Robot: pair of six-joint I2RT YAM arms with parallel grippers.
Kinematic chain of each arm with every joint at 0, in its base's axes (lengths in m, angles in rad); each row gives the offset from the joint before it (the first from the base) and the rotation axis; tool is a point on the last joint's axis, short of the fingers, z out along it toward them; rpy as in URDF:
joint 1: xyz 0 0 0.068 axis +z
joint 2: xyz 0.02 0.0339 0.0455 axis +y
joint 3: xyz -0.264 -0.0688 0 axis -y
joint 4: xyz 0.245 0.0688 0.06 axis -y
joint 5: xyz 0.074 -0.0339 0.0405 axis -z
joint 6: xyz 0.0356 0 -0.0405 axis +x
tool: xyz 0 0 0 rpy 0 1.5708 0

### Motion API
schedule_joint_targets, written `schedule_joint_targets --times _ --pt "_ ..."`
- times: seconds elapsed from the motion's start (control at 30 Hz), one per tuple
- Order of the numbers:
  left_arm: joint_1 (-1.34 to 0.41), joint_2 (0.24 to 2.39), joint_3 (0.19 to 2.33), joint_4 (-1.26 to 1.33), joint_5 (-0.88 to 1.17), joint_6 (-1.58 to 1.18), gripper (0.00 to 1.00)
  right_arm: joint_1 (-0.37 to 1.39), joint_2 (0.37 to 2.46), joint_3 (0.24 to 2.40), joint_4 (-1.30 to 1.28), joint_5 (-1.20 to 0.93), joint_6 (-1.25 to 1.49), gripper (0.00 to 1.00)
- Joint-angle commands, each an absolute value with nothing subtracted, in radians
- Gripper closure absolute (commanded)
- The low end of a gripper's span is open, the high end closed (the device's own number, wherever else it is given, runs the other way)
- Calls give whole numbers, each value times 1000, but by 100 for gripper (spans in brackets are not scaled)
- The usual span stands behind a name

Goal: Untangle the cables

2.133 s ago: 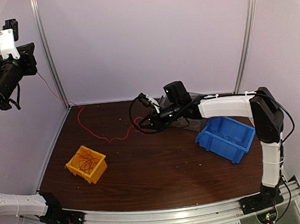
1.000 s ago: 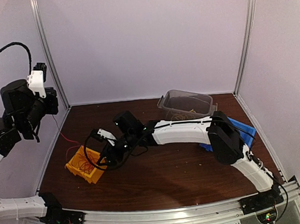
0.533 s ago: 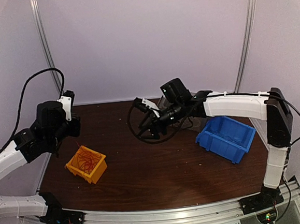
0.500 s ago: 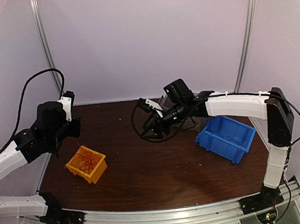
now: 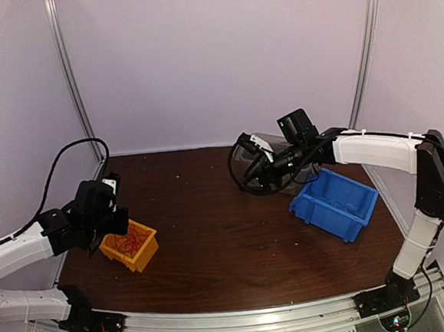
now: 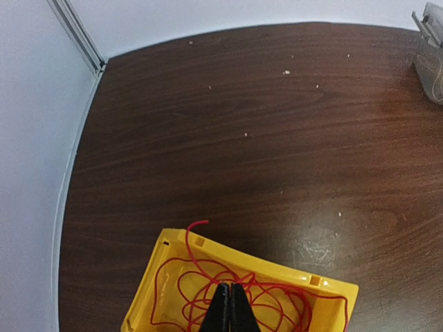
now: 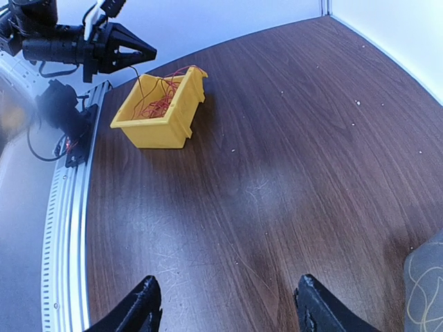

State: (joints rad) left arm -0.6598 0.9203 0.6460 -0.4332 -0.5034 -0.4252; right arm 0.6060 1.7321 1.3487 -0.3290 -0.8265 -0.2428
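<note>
A red cable [image 6: 181,280] lies coiled in a yellow bin [image 6: 277,266] at the table's left, one end poking over the bin's far rim. My left gripper [image 6: 230,289] is shut, tips above the coil; in the right wrist view a red strand [image 7: 140,83] rises from the bin to it. My right gripper [image 7: 225,311] hangs open above bare table, nothing between its fingers. In the top view it [image 5: 249,168] sits at the back, in front of a clear tub [image 7: 423,304] with a yellowish cable [image 7: 419,280] inside.
A blue bin [image 5: 336,203] stands at the right under the right forearm. The yellow bin [image 5: 129,254] is near the left edge. The clear tub [image 6: 432,55] is at the back. White enclosure walls and metal posts [image 5: 73,78] ring the table.
My left arm has come down from high at the left to the yellow bin. My right arm has swung back to the right, away from the yellow bin, toward the clear tub.
</note>
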Motion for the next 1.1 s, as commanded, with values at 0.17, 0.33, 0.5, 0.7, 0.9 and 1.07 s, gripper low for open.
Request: schedule_joint_targets --times 0.17,0.33,0.5,0.7,0.9,1.07 --pt "-621 996 549 -290 -392 -580 100 523 1596 1355 -439 -846 -310 31" --pt "-615 1059 564 -321 -408 -638 100 447 1508 1325 -429 -841 -298 31" --pt "-615 1033 642 -393 -443 -645 48 340 1471 1307 -411 -873 -270 30" --pt "-615 1020 776 -421 -451 -569 36 201 1425 1298 -352 -885 -203 28" --pt "-615 1088 943 -372 -451 -392 30 74 1366 1257 -277 -695 -110 2" --pt "-583 1189 1088 -295 -465 -263 21 22 1326 1223 -178 -369 -2 0"
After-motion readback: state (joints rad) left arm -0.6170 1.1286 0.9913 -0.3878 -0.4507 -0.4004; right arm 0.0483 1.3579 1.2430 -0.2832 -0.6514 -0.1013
